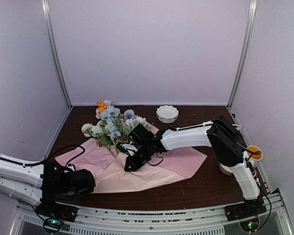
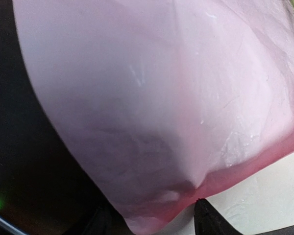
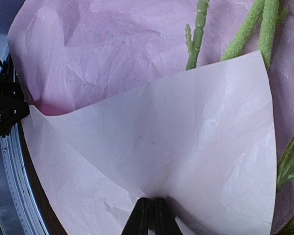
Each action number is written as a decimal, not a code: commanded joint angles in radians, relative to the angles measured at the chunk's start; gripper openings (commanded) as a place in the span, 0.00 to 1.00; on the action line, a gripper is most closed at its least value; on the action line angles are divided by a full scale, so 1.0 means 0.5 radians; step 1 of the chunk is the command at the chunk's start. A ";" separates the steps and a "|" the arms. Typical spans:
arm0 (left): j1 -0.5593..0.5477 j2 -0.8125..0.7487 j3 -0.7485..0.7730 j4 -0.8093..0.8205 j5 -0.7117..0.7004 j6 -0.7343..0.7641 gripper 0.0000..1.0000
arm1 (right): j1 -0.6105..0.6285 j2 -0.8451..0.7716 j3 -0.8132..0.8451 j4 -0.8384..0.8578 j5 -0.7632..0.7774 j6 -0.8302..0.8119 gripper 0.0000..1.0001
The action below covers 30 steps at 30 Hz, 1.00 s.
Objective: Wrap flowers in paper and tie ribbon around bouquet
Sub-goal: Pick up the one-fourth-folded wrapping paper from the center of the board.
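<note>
From above, the paper [image 1: 179, 159] lies spread across the middle of the dark table [image 1: 208, 188], with the flowers [image 1: 110, 125] resting on its far left part and their blooms pointing toward 11 o'clock. My right gripper [image 1: 129, 167] reaches in from 3 o'clock and sits on the paper near its centre, so the flowers are just beside it at 11 o'clock. My left gripper [image 1: 89, 185] is low at the paper's near left edge, at about 7 o'clock from the sheet's middle, with the flowers well apart from it at 1 o'clock. A small white bowl [image 1: 167, 113] stands at the far side, clear of the paper. In my left wrist view, the paper [image 2: 152, 98] fills nearly everything. A rounded fold of it hangs down to 6 o'clock, between my dark fingertips [image 2: 210, 220]. My left gripper [image 2: 154, 223] is partly spread, with its jaws on either side of that fold. I cannot tell whether they press it. In my right wrist view, my right gripper [image 3: 149, 213] has its jaws drawn together at 6 o'clock, pinching a raised flap of the paper [image 3: 161, 142] whose creases run down into them. Green stems [image 3: 197, 34] lie on the sheet beyond the flap, at 1 o'clock.
</note>
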 commanded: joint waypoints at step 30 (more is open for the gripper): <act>0.006 0.671 1.404 -0.452 -0.338 1.085 0.00 | -0.014 0.079 -0.051 -0.144 -0.007 0.013 0.07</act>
